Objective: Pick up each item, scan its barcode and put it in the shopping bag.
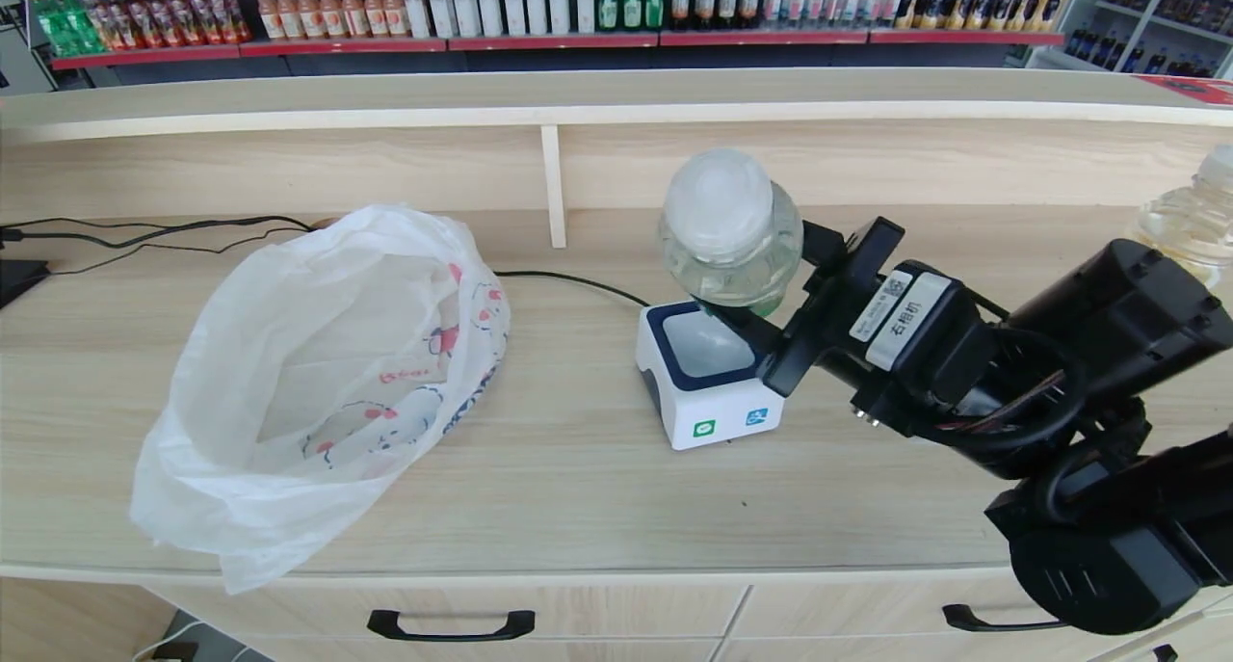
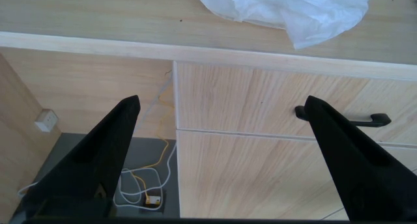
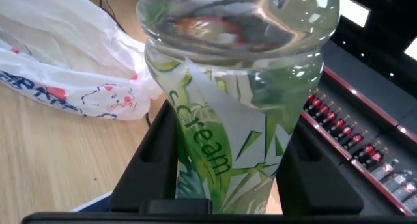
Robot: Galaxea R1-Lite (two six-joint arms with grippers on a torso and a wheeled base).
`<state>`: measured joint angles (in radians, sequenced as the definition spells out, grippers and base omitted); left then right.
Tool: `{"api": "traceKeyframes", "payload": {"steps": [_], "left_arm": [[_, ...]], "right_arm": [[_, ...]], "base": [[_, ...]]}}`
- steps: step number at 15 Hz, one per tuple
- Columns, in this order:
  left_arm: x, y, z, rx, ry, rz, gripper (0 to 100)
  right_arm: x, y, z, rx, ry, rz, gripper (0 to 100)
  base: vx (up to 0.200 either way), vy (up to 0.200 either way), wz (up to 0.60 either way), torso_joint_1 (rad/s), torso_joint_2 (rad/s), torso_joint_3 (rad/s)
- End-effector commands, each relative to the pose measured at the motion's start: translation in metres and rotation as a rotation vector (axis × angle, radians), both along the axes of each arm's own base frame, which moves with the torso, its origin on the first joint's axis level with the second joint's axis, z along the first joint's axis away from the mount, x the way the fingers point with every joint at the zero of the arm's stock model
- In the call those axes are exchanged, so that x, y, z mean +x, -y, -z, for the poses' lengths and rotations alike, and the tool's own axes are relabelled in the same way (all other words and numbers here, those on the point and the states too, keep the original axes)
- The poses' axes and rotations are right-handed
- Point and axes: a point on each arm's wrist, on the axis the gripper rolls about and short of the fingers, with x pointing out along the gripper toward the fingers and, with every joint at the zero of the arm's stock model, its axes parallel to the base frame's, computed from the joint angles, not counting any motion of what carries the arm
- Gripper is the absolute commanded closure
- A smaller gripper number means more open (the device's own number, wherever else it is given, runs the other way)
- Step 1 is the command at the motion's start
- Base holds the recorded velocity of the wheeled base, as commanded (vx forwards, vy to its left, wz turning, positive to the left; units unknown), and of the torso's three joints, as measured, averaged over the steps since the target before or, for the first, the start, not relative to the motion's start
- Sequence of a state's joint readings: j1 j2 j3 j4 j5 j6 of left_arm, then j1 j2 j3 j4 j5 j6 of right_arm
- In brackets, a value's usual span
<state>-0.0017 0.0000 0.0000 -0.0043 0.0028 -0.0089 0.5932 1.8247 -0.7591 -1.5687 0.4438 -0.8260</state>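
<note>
My right gripper (image 1: 761,301) is shut on a clear bottle (image 1: 729,228) with a green leafy label (image 3: 225,152) and holds it just above the white and blue barcode scanner (image 1: 706,373) in the middle of the counter. The bottle's white cap faces the head camera. The white shopping bag (image 1: 332,383) lies open on the counter to the scanner's left, and part of the shopping bag (image 3: 71,61) shows past the bottle in the right wrist view. My left gripper (image 2: 218,165) hangs open below the counter's front edge, facing the drawer fronts, with nothing between its fingers (image 2: 104,159).
Another clear bottle (image 1: 1190,214) stands at the counter's far right. Black cables (image 1: 154,233) run along the back left, one leading to the scanner. A raised wooden ledge (image 1: 616,93) backs the counter. Drawer handles (image 1: 450,626) sit below the front edge.
</note>
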Motion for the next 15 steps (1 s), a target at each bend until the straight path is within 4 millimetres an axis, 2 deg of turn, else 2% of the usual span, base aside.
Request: {"api": "traceKeyframes", "payload": {"steps": [1,5,10,11,15], "left_arm": [[0.000,0.000,0.000,0.000,-0.001,0.000,0],[0.000,0.000,0.000,0.000,-0.001,0.000,0],[0.000,0.000,0.000,0.000,-0.001,0.000,0],[0.000,0.000,0.000,0.000,-0.001,0.000,0],[0.000,0.000,0.000,0.000,-0.001,0.000,0]], "right_arm": [[-0.010,0.007,-0.001,0.016,-0.031,0.006,100],[-0.025,0.020,-0.007,0.091,-0.104,0.049,100],[-0.045,0.033,-0.005,0.183,-0.222,0.104,100],[-0.049,0.036,-0.012,0.229,-0.235,0.108,100],[-0.054,0.042,-0.014,0.332,-0.308,0.155,100]], "base": [[0.000,0.000,0.00,0.000,0.00,0.000],[0.000,0.000,0.00,0.000,0.00,0.000],[0.000,0.000,0.00,0.000,0.00,0.000],[0.000,0.000,0.00,0.000,0.00,0.000],[0.000,0.000,0.00,0.000,0.00,0.000]]}}
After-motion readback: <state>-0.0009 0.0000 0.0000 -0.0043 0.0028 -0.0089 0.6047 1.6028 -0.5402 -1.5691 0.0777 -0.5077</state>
